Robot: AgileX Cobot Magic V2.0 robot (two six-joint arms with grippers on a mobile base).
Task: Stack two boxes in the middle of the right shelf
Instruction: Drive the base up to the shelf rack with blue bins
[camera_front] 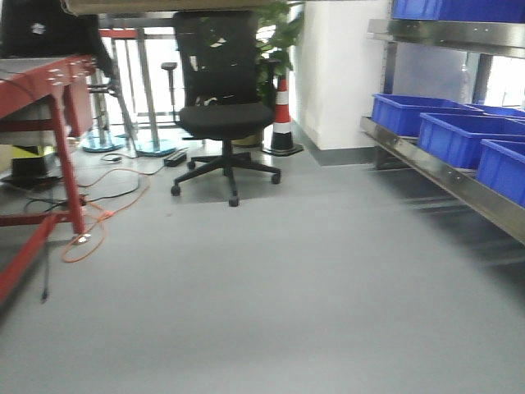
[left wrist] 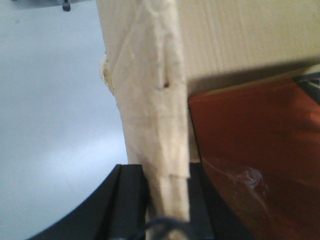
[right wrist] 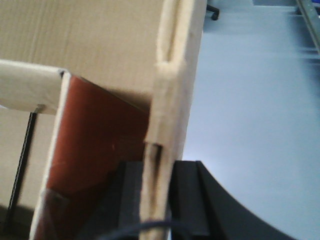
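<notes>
Nearest, the left pincer [left wrist: 167, 197] is clamped on a thin, wrinkled cardboard wall of the box [left wrist: 240, 35]. The right pincer [right wrist: 157, 187] pinches another wall the same way, so 1 carton hangs between the 2 arms above the floor [camera_front: 287, 287]. Farther off to the right, the shelf [camera_front: 443, 176] carries blue bins [camera_front: 410, 111]. The soft wall could tear or slide from either grip, and the carton could strike a bin. No 2nd box is visible.

Tally: 1 black mesh office chair [camera_front: 223, 98]; 1 red-white striped traffic cone [camera_front: 282, 115]; at least 5 blue plastic bins [camera_front: 410, 113]; 1 brown corrugated cardboard box wall [left wrist: 165, 125] each inside left gripper [left wrist: 167, 200], right gripper [right wrist: 159, 195].
</notes>
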